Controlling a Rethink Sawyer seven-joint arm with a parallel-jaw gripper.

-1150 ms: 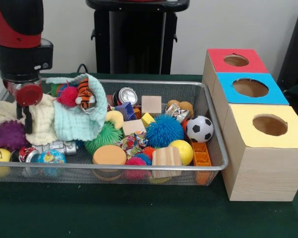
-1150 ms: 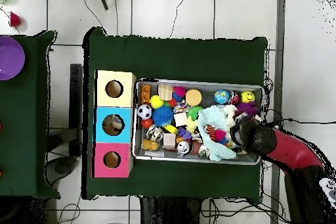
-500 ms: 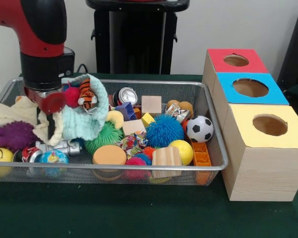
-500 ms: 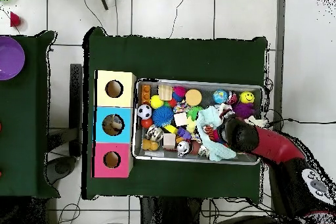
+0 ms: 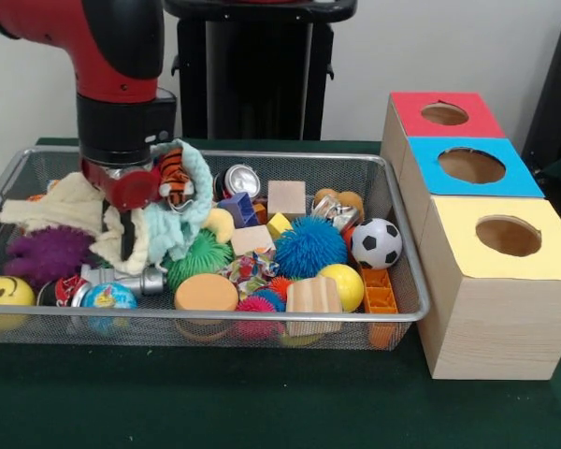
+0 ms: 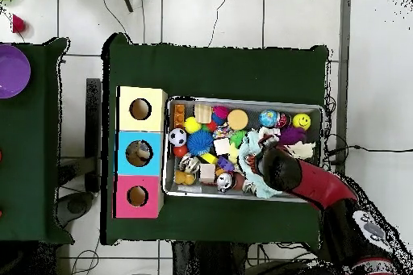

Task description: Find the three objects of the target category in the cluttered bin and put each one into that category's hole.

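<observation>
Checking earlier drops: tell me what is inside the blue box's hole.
In the overhead view, the blue box holds a brownish object, showing through the hole. What it is, or anything beneath it, cannot be told.

The wire bin [image 5: 393,187] is silver mesh on a dark green table [image 5: 262,402]. Inside lie a mint cloth [image 5: 182,220], a cream cloth [image 5: 70,201], an orange-and-black striped tiger toy [image 5: 175,178], a blue spiky ball [image 5: 309,246], a black-and-white soccer ball [image 5: 377,243] and a yellow smiley ball [image 5: 5,292]. The wooden boxes are topped red [image 5: 444,114], blue [image 5: 472,166] and yellow [image 5: 505,238].

Robotics lab, red arm [image 5: 112,56], green-clothed table [image 6: 218,66], tiled floor [image 6: 202,10], cables
</observation>
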